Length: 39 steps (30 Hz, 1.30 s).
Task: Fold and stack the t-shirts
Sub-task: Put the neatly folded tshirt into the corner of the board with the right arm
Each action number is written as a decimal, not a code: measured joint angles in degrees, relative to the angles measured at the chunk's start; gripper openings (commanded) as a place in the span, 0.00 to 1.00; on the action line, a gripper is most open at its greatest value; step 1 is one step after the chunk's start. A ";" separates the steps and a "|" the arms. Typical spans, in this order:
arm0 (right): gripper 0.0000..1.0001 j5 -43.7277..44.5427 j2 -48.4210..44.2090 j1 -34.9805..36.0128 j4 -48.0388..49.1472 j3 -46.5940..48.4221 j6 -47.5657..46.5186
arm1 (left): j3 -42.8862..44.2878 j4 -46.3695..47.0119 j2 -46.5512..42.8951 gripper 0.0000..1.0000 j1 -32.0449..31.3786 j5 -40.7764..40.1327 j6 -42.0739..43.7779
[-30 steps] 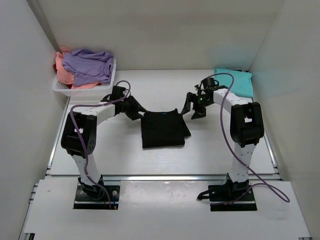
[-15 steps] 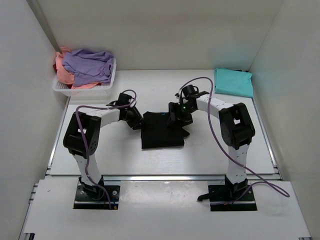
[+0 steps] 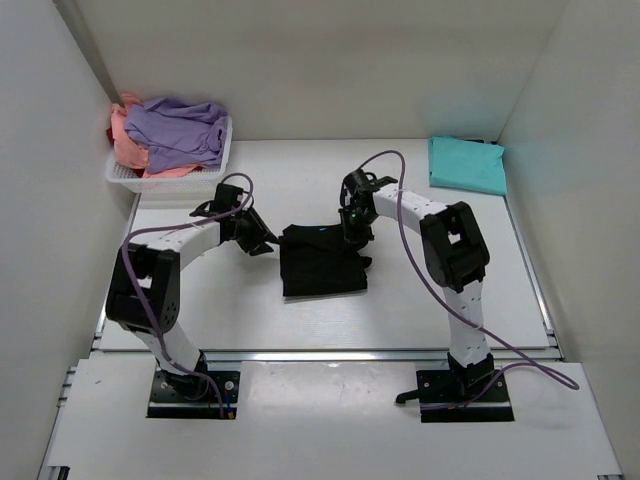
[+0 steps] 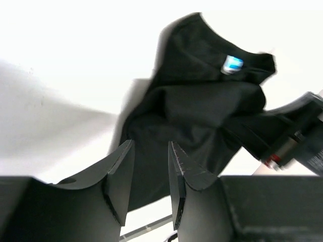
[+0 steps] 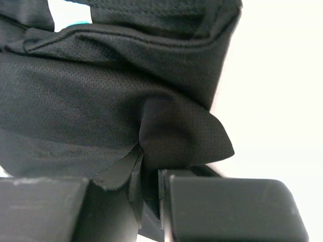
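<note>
A black t-shirt point(image 3: 320, 265) lies folded in the middle of the table, its blue neck label point(image 4: 232, 63) at the far edge. My right gripper point(image 3: 352, 232) sits at its far right corner, shut on a fold of the black cloth point(image 5: 101, 101), which bunches out between the jaws of that gripper point(image 5: 149, 169). Just off the shirt's left edge, my left gripper point(image 3: 260, 240) is open. The left gripper point(image 4: 150, 154) has nothing in its gap, with the shirt point(image 4: 197, 116) ahead of it. A folded teal t-shirt point(image 3: 466, 164) lies at the back right.
A white mesh basket point(image 3: 170, 180) stands at the back left, holding crumpled lavender point(image 3: 178, 130), salmon-pink point(image 3: 125, 142) and red point(image 3: 111, 135) tees. White walls close in the table on three sides.
My right gripper swung left from beside the shirt onto its far right corner and shut on the cloth. The left gripper drew back a little to the left of the shirt.
</note>
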 measured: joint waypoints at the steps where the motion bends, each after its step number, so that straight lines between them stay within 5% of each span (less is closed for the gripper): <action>1: 0.00 1.11 0.00 0.11 -0.66 0.48 -0.28 | 0.00 -0.33 -1.25 0.44 0.17 -0.20 0.35; 10: 0.00 20.55 -0.39 -8.00 -3.17 7.06 -8.41 | -7.37 -1.20 -11.50 0.44 -2.32 -1.18 3.19; 17: 0.00 32.72 -0.48 -15.69 3.96 12.48 -19.08 | -14.34 -2.25 -14.73 0.43 -6.51 -1.42 4.24; 35: 0.01 32.83 17.59 -36.35 15.76 41.62 -26.51 | -21.03 -2.03 -17.75 0.46 -13.60 -1.16 4.90; 36: 0.05 32.92 19.28 -37.03 15.87 42.32 -26.32 | -21.03 -2.01 -17.55 0.47 -13.90 -1.16 5.16; 38: 0.42 33.55 22.38 -37.88 16.15 43.63 -26.05 | -21.00 -2.01 -17.05 0.53 -14.40 -1.14 5.68; 39: 0.45 34.05 23.50 -37.99 16.31 43.91 -25.51 | -20.96 -1.90 -16.74 0.56 -14.62 -1.09 5.99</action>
